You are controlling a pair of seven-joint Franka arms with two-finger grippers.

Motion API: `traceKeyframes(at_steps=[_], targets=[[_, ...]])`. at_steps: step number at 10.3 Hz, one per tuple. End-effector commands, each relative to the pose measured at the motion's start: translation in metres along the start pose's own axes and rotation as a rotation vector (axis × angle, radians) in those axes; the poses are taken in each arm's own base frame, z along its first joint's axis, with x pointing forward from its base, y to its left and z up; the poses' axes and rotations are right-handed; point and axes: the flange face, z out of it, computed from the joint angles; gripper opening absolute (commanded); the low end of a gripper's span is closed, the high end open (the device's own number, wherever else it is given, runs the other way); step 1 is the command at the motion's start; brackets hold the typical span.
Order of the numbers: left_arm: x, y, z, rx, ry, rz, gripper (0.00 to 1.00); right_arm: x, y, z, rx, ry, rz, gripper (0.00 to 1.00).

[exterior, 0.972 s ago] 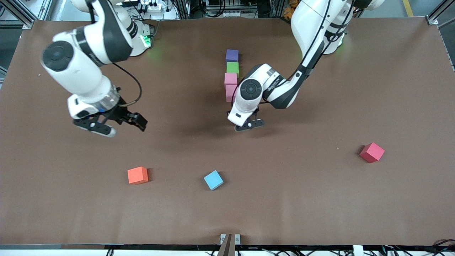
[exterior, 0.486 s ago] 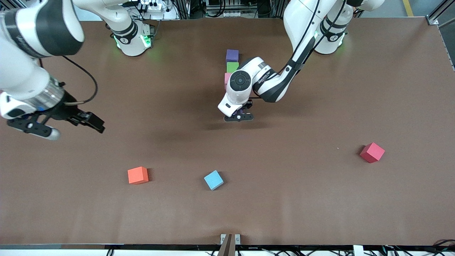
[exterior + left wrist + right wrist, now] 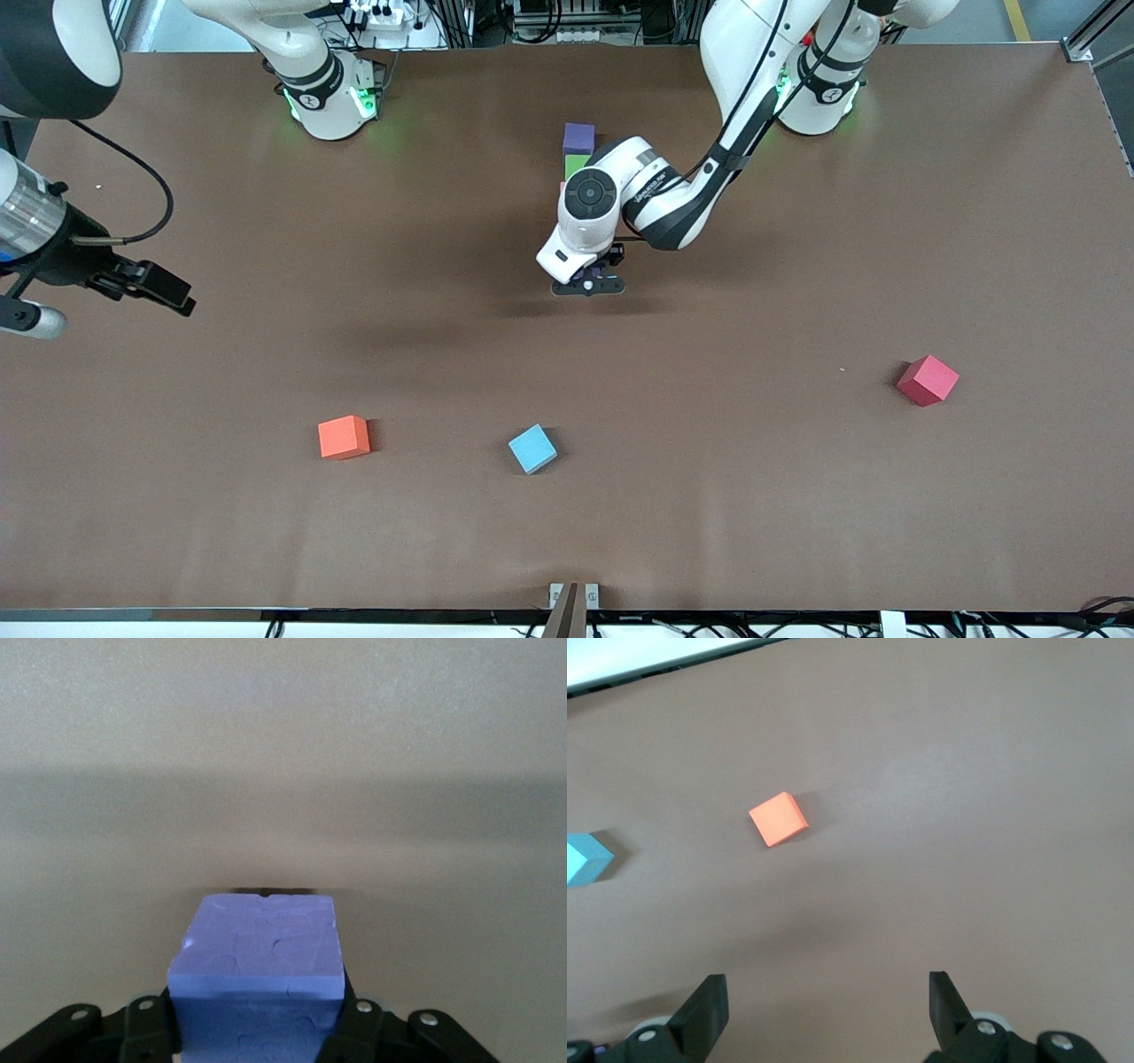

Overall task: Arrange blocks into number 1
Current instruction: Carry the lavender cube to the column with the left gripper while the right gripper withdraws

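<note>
A purple block (image 3: 578,137) and a green block (image 3: 577,164) lie in a column at mid-table, the purple one closest to the robots' bases. The left arm's wrist covers the rest of the column, so both pink blocks are hidden. My left gripper (image 3: 587,283) hangs low over bare table at that covered end of the column. It is shut on the second purple block (image 3: 257,961), which its fingers (image 3: 354,1019) clamp from both sides. My right gripper (image 3: 97,306) is open and holds nothing, high over bare table toward the right arm's end.
An orange cube (image 3: 343,436) and a light-blue cube (image 3: 532,448) sit near the front camera; both also show as the orange cube (image 3: 778,819) and light-blue cube (image 3: 585,859) in the right wrist view. A red cube (image 3: 928,379) lies toward the left arm's end.
The left gripper carried the purple block closer to the column of blocks. The right arm swung away toward its own end of the table, still open.
</note>
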Motion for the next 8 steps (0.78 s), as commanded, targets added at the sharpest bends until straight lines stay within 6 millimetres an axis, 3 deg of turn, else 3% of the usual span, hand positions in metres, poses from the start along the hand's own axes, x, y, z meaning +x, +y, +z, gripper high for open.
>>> traceKeyframes(at_steps=[1, 6, 7, 8], targets=[[-0.0059, 0.0022, 0.0075, 0.015, 0.003, 0.027, 0.0, 0.0052, 0.0044, -0.0085, -0.024, -0.007, -0.048, 1.0], [-0.0121, 0.0067, 0.0104, 0.017, 0.001, 0.034, 0.0, 0.0054, 0.0052, -0.0085, -0.023, -0.007, -0.057, 1.0], [-0.0122, 0.0062, 0.0125, 0.019, -0.003, 0.029, 0.65, 0.0054, 0.0045, -0.0087, -0.017, -0.008, -0.058, 1.0], [-0.012, 0.0066, 0.0118, 0.018, -0.003, 0.019, 1.0, 0.0051, 0.0035, -0.0087, -0.015, -0.008, -0.06, 1.0]])
